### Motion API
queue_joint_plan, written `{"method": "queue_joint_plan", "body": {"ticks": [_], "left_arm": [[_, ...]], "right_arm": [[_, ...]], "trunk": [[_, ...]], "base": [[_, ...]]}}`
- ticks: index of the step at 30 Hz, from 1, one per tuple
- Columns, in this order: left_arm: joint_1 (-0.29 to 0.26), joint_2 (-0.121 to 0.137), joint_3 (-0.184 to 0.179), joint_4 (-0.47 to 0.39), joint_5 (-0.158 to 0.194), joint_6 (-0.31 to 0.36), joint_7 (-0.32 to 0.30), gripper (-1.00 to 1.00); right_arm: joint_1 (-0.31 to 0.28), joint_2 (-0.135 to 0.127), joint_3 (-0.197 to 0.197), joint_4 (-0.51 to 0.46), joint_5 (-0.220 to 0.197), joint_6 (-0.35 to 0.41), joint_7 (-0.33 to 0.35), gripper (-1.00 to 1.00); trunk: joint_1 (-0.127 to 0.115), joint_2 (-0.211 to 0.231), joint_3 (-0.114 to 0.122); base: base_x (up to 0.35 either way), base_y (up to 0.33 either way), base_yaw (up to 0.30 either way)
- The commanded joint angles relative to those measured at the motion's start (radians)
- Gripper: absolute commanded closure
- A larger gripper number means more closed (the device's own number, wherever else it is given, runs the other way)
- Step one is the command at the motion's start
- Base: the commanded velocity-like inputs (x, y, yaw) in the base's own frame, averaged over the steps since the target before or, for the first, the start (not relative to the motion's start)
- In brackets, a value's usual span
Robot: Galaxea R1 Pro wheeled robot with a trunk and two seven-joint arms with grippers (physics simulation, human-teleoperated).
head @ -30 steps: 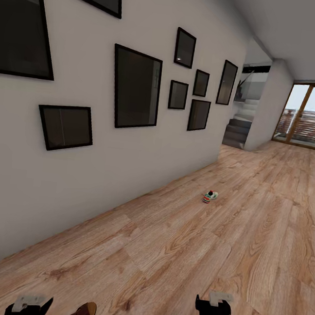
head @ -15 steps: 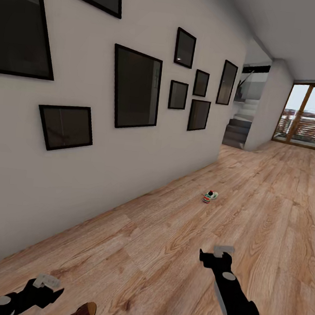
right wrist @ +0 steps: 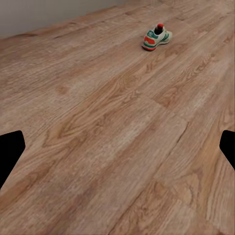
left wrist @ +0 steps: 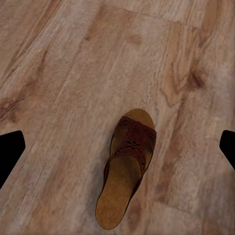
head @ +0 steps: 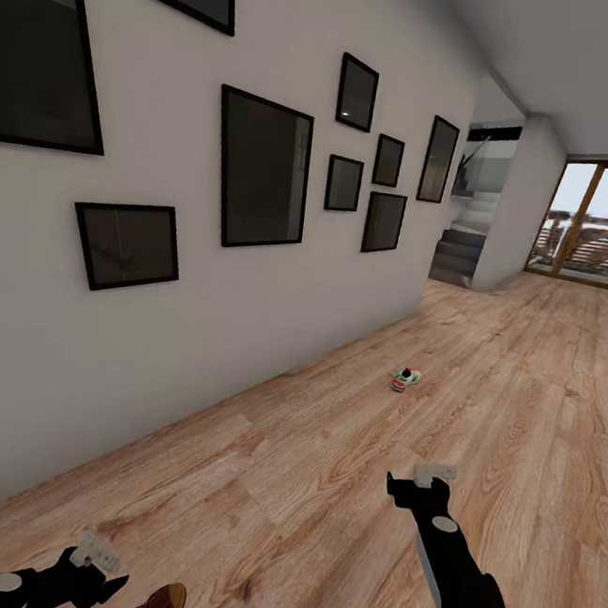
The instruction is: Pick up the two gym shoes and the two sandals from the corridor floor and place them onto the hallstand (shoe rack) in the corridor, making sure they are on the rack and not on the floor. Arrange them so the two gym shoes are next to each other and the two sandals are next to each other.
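- we judge the task barely begun: 1 sandal (left wrist: 126,171) and 1 gym shoe (head: 406,379) lie on the floor (head: 339,497), and no hallstand is in sight.
- all 4 shoes look left to collect and pair up on the rack; where the other sandal and other gym shoe are we cannot tell.
- our left gripper (head: 94,571) hangs low above the sandal, just beside it in the head view; the wrist view has the sandal centred between 2 dark finger tips set wide apart, so we read the jaws as spread and empty.
- our right gripper (head: 420,485) reaches forward over bare planks, its fingers also wide apart in the wrist view, holding nothing.
- the gym shoe (right wrist: 156,37) sits well ahead of the right gripper, near the wall (head: 244,335), alone on the floor.
- the sandal is flat and slim, with a tan footbed and a dark maroon strap with cut-out patterning across the front; it lies sole down.
- the gym shoe is white with green side stripes and red-orange patches at heel and tongue, standing upright on its pale sole.
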Motion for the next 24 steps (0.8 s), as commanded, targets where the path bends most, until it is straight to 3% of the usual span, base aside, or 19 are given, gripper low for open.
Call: {"method": "queue_joint_plan", "body": {"ticks": [1, 13, 24], "left_arm": [[-0.001, 0.000, 0.009, 0.000, -0.011, -0.006, -0.004, -1.00], [-0.001, -0.001, 0.018, 0.000, -0.006, -0.007, 0.000, -1.00], [-0.001, -0.001, 0.020, 0.000, -0.005, -0.009, 0.001, -1.00]], "right_arm": [[0.000, 0.000, 0.000, -0.004, 0.009, 0.006, -0.001, -1.00], [0.000, 0.000, -0.001, -0.014, 0.011, 0.006, -0.002, -1.00], [0.000, 0.000, -0.001, -0.014, 0.011, 0.006, -0.002, -1.00]], "trunk": [[0.000, 0.000, -0.001], [0.000, 0.000, -0.001], [0.000, 0.000, -0.001]], "base": [[0.000, 0.000, 0.000], [0.145, 0.125, 0.000], [0.037, 0.033, 0.000]]}}
